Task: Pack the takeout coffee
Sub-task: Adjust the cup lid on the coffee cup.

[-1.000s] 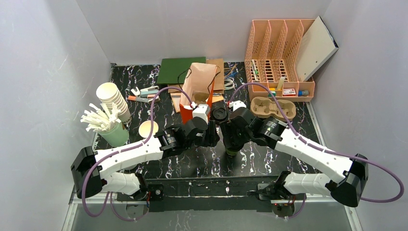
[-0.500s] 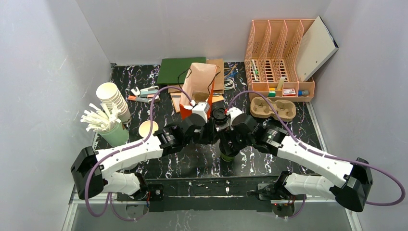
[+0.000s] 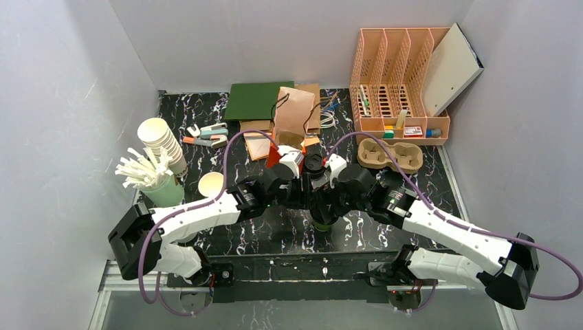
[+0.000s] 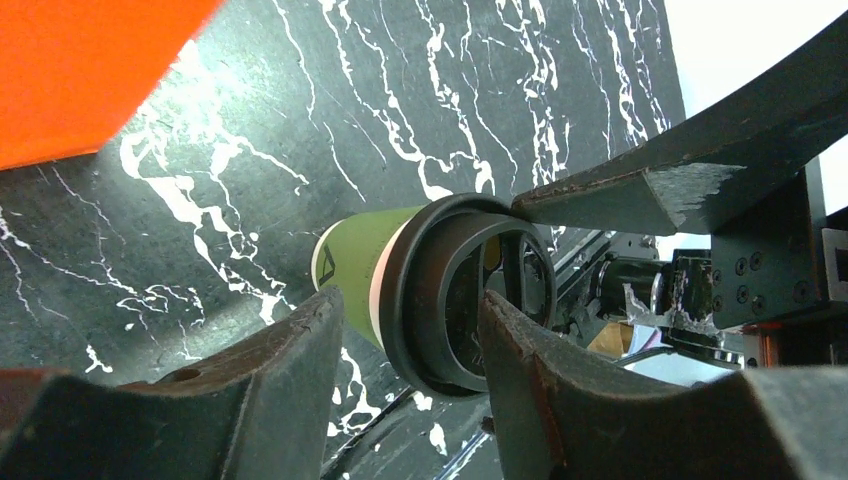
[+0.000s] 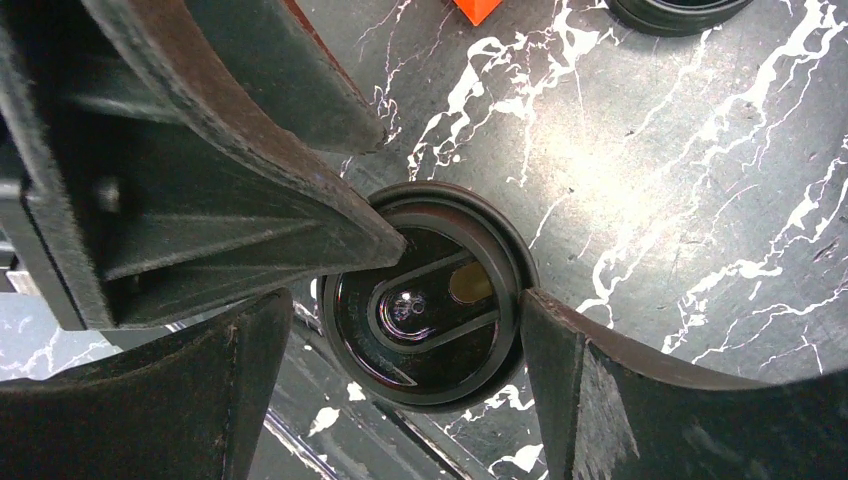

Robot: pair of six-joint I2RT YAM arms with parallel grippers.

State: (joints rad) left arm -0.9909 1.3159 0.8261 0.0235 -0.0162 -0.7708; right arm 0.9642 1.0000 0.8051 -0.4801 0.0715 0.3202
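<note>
I see the black marble bench (image 3: 289,237) first. A pink file rack (image 3: 395,75) stands at its far right corner. A little red box (image 3: 412,130) in the rack has print too small for me to read. An orange-red paper bag (image 3: 292,113) is by the far edge, near the middle.

Both claws meet close to the near edge, about the middle of the bench. The left claw (image 4: 410,305) has its fingers (image 5: 300,190) apart with the lid's edge between them. One tip touches the rim of the black lid (image 5: 440,330). The right claw (image 5: 408,298) has its fingers (image 5: 620,400) wide, one on each side of the lid. One tip touches the rim and the other is just beside it. I cannot tell if it is squeezing.

The takeout coffee (image 4: 360,260) is right there under the claws. It points straight up, bottom down and lid on top, so its long line goes up from the bench. On its green side is a small black triangle mark (image 4: 325,263). That is all I can make out on it.
</note>
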